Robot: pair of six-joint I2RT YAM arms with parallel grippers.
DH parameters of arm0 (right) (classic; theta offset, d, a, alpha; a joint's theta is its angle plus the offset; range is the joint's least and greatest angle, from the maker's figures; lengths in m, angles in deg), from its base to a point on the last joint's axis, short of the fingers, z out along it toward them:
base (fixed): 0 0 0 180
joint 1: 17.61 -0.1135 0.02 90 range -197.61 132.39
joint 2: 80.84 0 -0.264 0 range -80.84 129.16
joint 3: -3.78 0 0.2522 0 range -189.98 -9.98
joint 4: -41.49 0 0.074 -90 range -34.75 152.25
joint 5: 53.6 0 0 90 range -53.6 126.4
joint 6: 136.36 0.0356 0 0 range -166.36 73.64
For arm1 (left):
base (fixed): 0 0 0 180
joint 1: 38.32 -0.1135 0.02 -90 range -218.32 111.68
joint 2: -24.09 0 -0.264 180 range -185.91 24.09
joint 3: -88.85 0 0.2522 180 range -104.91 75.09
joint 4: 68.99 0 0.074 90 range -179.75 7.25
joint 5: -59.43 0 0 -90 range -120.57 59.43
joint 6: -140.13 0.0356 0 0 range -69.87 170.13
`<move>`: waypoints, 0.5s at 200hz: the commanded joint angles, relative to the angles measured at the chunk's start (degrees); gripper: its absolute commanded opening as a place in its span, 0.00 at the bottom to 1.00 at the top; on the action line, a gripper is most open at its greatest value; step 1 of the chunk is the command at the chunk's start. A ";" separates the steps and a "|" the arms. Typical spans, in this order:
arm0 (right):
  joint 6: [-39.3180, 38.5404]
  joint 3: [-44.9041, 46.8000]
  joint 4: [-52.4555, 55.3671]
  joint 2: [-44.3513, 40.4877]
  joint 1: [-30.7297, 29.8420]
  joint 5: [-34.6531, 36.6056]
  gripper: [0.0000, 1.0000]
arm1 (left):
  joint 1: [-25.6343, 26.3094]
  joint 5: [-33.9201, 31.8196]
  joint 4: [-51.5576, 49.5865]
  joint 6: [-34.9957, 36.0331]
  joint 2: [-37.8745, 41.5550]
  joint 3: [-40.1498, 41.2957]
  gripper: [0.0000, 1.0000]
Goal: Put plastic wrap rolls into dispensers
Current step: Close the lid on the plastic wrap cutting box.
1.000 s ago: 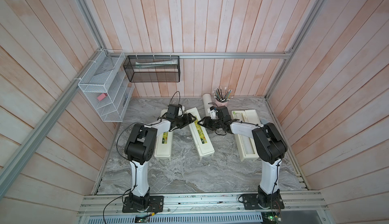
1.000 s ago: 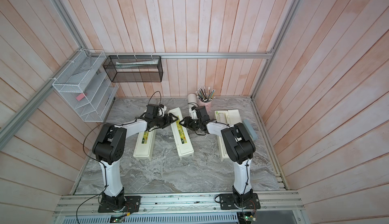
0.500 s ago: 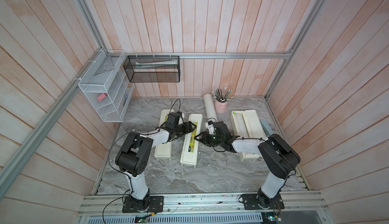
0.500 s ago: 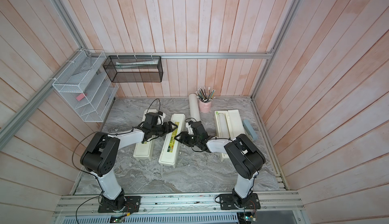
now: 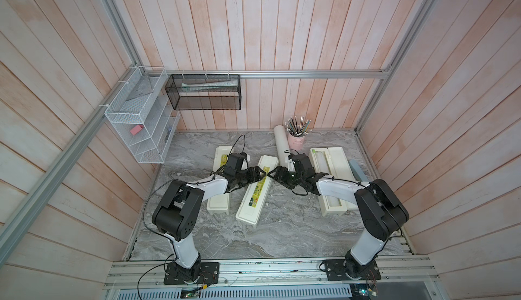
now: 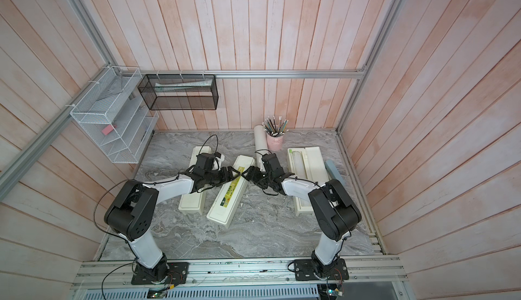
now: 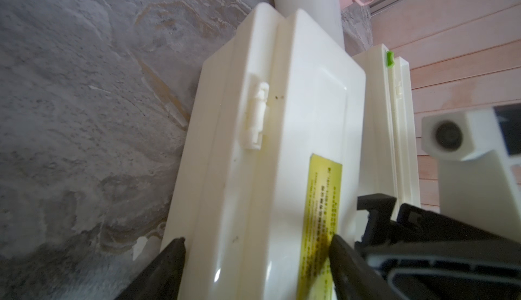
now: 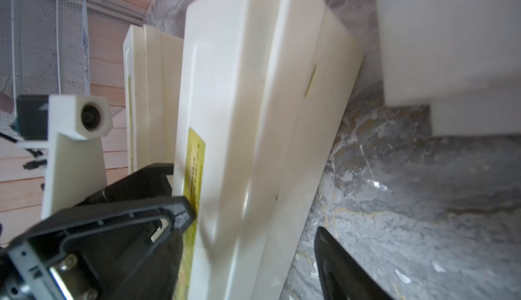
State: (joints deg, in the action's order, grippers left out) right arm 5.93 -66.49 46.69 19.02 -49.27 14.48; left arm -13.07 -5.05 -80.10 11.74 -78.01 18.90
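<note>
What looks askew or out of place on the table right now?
The middle dispenser lies slanted across the table, while the left dispenser and the open right dispenser lie roughly straight. One plastic wrap roll also lies loose beside the pink pencil cup.

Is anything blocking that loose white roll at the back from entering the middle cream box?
Yes. The middle cream plastic box is closed; its hinged lid covers the inside, so the white plastic wrap roll cannot drop in.

Middle dispenser closed, askew; left dispenser closed; right dispenser open; white roll behind
</note>
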 commanded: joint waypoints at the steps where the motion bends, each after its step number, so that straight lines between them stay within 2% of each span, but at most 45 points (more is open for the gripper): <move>1: -2.36 -4.22 4.02 2.86 1.34 0.56 0.74 | 1.37 -0.29 -10.65 1.12 -3.59 3.80 0.81; 45: -1.92 -8.11 2.23 8.59 3.27 -3.03 0.70 | 2.11 -0.70 -10.04 1.80 -4.66 2.72 0.86; 100: -2.88 -11.08 0.88 13.17 4.80 -5.76 0.64 | 4.81 -2.86 -12.24 4.55 -8.51 -0.96 0.87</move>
State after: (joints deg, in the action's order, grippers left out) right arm 4.34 -76.00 47.11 29.11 -44.79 10.59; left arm -11.49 -5.07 -80.20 12.61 -80.48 16.39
